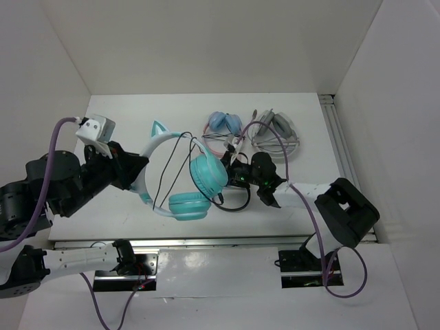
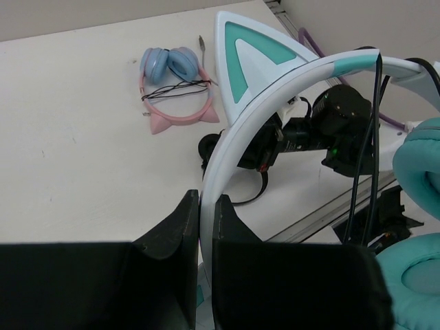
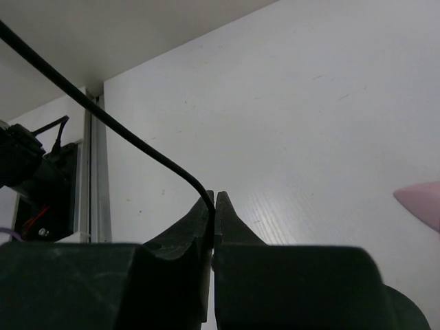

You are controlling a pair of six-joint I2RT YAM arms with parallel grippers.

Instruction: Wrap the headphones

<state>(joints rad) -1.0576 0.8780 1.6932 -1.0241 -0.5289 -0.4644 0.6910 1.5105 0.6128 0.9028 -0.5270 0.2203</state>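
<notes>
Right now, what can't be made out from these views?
- Right wrist view: the cable pinched in the right end effector exits at the top-left edge, so its plug is unseen.
- Left wrist view: the headphones have their ear cups cut off by the right edge, and the left end effector covers the lower band.
- Top view: the grey headphones at the back are partly hidden by a purple cable.

- A white counter (image 1: 137, 113) sits inside a plain white booth.
- The back wall (image 1: 206, 41) meets the counter's far edge.
- The left wall (image 1: 31, 75) and right wall (image 1: 399, 103) rise from its side edges.
- A metal rail (image 1: 340, 141) runs along the right edge.
- A brightly lit metal strip (image 1: 227, 240) lines the near edge.
- The light is even and the shadows soft.
</notes>
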